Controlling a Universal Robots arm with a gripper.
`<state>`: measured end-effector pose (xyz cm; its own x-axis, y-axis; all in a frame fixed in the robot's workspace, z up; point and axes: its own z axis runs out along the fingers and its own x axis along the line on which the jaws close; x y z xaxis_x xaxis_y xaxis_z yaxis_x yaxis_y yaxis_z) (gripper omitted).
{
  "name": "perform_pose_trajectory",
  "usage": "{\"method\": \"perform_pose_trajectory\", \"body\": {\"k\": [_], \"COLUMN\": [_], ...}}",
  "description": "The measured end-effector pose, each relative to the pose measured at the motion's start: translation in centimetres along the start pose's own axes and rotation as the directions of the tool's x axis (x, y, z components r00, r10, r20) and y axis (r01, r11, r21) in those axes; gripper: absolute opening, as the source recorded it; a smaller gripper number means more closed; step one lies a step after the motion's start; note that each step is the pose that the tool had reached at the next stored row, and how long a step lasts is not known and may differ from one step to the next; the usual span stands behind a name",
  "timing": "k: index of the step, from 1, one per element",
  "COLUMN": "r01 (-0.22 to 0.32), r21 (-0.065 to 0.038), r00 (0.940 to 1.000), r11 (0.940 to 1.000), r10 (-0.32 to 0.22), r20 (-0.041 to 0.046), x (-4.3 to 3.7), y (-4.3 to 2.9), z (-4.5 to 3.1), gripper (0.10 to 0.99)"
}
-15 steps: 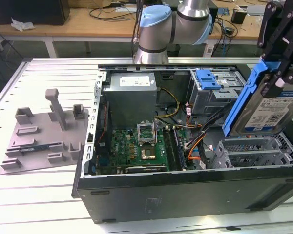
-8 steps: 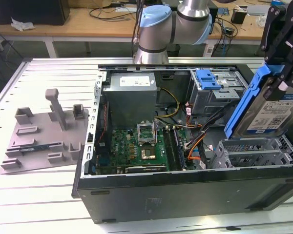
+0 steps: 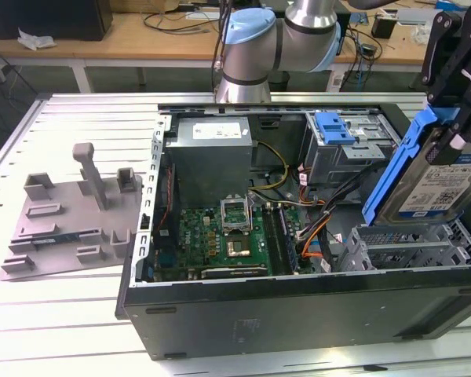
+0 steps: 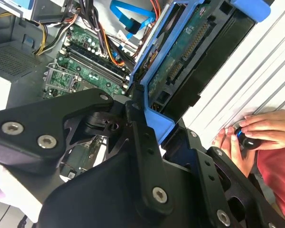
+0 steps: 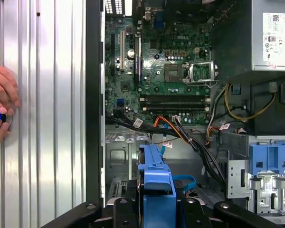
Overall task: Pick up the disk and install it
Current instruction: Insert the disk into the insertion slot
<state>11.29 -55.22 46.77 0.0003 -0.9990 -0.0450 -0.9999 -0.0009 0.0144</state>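
One black hand shows in the exterior view, and it pinches the disk by its blue frame. The disk hangs on its edge, tilted, just above the grey drive cage. That cage sits at the end of the open computer case on the exterior view's right. The case lies on the bench.

In the second wrist view, the hand has its two black fingers pressed onto the sides of the blue frame. The disk sticks out past them, with its green board side showing. A person's fingers rest on the bench beside the case, around a small black thing.

In the first wrist view, the disk shows as a thin blue edge right between the sides of the hand. It is over the cage end of the case. A bunch of cables runs close by.

I think the tilt is the big worry. If the disk goes down crooked, a corner could bump the cage wall and get stuck. The disk could also snag the cables, because they lie so near. The pinch is only on the plastic frame, so a hard bump might twist the disk loose.
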Motion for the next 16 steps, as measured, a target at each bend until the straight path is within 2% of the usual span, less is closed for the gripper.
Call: {"method": "perform_pose_trajectory", "body": {"k": [9,16], "r01": [0.0,0.0], "r21": [-0.001,-0.001], "r00": [1.0,1.0], "r11": [1.0,1.0], "r10": [0.0,0.0], "r20": [-0.0007,-0.0011], "x": [0.02,0.54], "y": [0.0,0.0], "z": [0.0,0.01], "gripper": [0.369,0.369]}}
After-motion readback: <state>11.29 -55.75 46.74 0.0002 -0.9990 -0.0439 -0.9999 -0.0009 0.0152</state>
